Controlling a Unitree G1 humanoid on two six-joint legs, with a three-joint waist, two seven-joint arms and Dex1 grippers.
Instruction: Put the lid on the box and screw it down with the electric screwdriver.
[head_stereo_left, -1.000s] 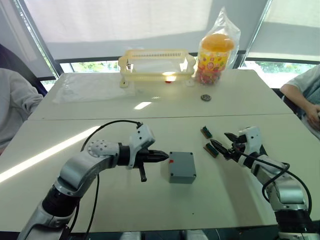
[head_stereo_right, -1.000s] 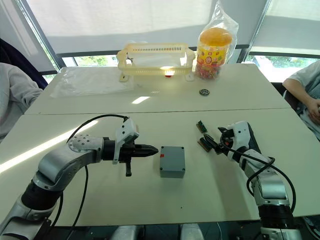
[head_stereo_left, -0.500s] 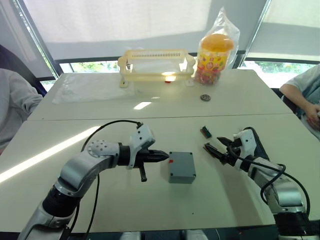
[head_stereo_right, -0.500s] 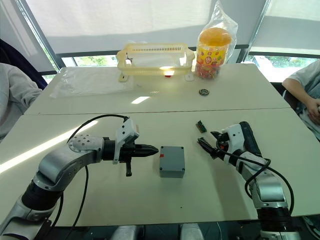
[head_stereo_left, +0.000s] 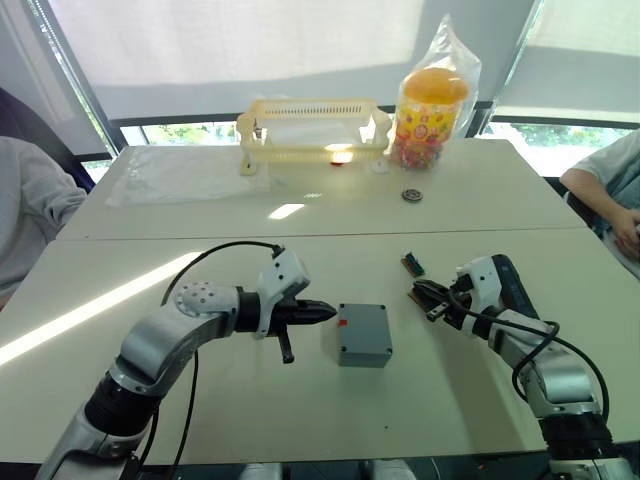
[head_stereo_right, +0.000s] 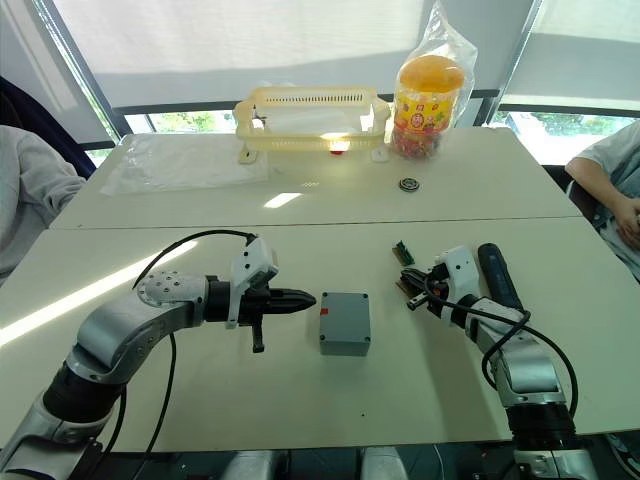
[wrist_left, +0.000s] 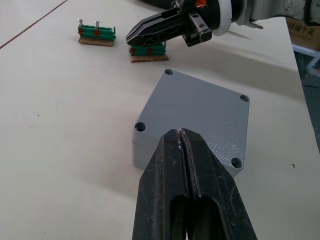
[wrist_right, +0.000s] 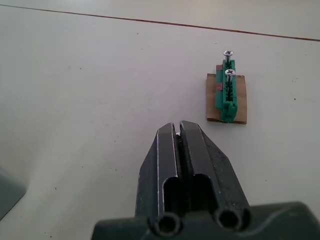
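1. Yellow slotted plastic rack (head_stereo_left: 312, 128), far centre of the white table (head_stereo_left: 480, 190).
2. Bagged orange-lidded candy jar (head_stereo_left: 430, 110), right of rack.
3. Small dark round disc (head_stereo_left: 411, 195), nearer than jar.
4. Green connector pieces (head_stereo_left: 412, 264), near right.
5. Clear plastic sheet (head_stereo_left: 185, 175), far left.

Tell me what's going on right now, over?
Both claws shut, empty: left claw beside the box, right claw over a green connector. Lid already on the box. Electric screwdriver idle by the right arm.

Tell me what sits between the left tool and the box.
Nothing: bare table separates the left tool from the box, seen in the left eye view.
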